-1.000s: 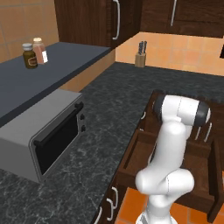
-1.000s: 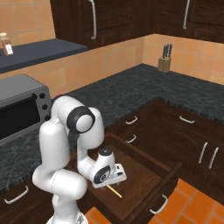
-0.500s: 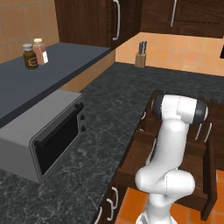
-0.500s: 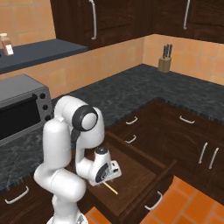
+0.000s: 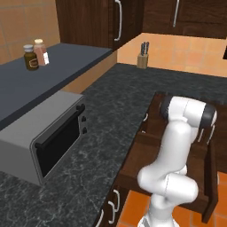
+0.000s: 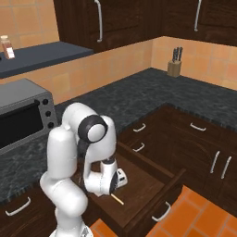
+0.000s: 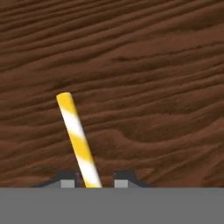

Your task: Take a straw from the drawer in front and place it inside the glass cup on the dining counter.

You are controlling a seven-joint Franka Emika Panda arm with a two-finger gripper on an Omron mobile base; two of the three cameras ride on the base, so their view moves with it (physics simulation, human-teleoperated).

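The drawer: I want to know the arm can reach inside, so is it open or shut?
Open: the drawer is pulled out, its floor bare, with the straw inside.

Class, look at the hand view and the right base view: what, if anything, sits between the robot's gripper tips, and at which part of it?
The straw lies between the tips of the gripper, at one end, down in the open drawer. Whether the grip is firm cannot be told.

From the jaws, you'll find the grey microwave [image 5: 48,137] off to the left and higher, sitting on the dark speckled counter [image 5: 111,106]. Far ahead of the jaws, a knife block [image 5: 142,60] stands against the tiled wall. Two spice bottles [image 5: 31,57] stand side by side on the raised grey shelf [image 5: 66,62], up beyond the microwave. Orange floor tiles [image 6: 199,208] lie below and to the right of the jaws.
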